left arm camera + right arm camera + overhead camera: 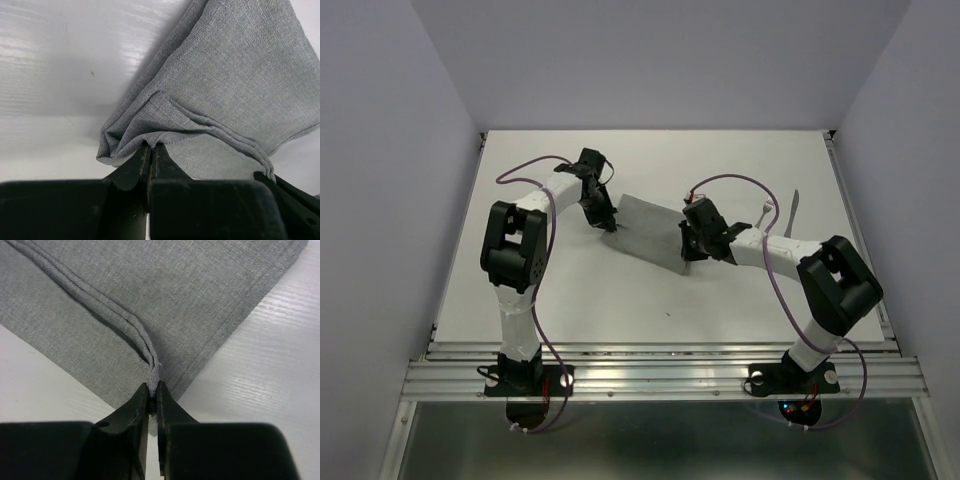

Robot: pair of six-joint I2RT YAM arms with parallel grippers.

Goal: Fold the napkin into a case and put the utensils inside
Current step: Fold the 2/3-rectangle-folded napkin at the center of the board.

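Napkin (648,232) in grip of 2 end effectors (151,146) (153,386)

On my feed I see a white bench (620,300) with a faint streaky grain, boxed in by pale lavender walls (380,150) on the left, back and right. Ribbed aluminium rails (660,372) run along its near edge, and a thin metal strip (860,230) lines its right side. A tiny dark speck (667,314) sits towards the front; my left wrist camera shows a small fleck (92,73) on the surface.
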